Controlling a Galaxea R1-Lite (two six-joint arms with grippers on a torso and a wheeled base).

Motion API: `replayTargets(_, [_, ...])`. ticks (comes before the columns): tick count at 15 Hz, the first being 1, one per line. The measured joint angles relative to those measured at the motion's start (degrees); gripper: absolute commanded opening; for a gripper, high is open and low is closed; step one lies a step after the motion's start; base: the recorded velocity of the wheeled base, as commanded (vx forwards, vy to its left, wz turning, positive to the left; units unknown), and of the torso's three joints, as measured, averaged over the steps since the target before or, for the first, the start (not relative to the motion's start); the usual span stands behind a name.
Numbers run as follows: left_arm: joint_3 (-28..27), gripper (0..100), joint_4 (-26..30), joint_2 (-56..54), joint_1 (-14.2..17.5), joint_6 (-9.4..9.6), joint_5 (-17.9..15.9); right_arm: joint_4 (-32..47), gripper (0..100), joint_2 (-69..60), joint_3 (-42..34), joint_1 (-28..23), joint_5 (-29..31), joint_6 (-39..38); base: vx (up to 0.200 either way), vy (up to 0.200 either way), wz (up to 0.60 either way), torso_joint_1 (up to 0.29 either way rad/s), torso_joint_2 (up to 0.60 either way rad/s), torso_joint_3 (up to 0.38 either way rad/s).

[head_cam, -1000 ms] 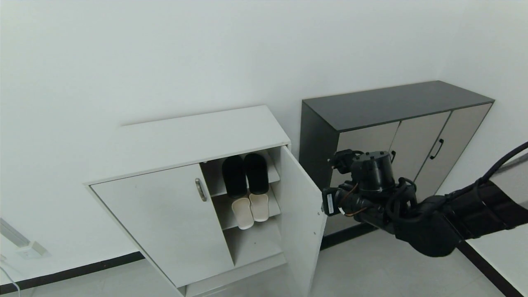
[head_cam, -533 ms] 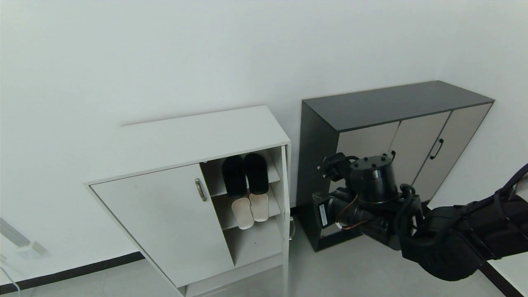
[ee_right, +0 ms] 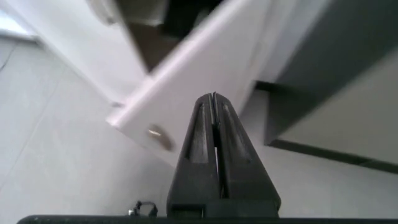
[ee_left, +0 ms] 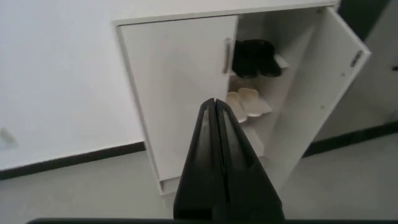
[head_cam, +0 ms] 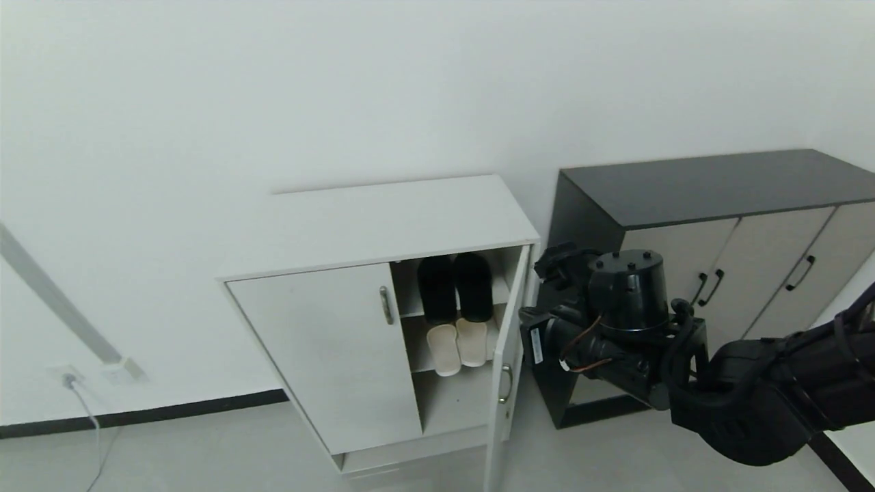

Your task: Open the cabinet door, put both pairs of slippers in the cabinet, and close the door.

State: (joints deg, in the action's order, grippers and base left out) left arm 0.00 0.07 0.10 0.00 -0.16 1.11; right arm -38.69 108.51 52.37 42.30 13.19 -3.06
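Standing ajar, cabinet door (head_cam: 509,321) near right hand (ee_right: 214,98), closed, empty; left hand (ee_left: 214,102) closed, empty; dark cabinet (head_cam: 718,184) alongside.

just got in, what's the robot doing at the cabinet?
Both slipper pairs are inside the cabinet, the black pair above the cream pair. The right door stands partly open. The right pincer, shut, is by that door's outer face, likely to push it closed. The left pincer, shut and holding nothing, hangs back in front of the cabinet.
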Motion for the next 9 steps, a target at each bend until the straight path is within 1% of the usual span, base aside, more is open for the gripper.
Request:
replayTargets(3, [0.00, 0, 0.00, 0.00, 0.02, 0.00, 0.00, -0.80, 0, -0.07, -0.02, -0.05, -0.02, 0.11, 0.000, 0.000, 0.00, 0.000, 0.00, 0.000])
replayTargets(7, [0.00, 0, 0.02, 0.00, -0.07, -0.05, 0.00, -1.82, 0, -0.35, -0.66, -0.27, 0.29, 2.55, 0.000, 0.000, 0.00, 0.000, 0.00, 0.000])
replayTargets(9, [0.00, 0, 0.02, 0.00, 0.00, -0.06, 0.00, -0.45, 0, -1.60, -1.46, -0.55, 0.93, 3.30, 0.000, 0.000, 0.00, 0.000, 0.00, 0.000])
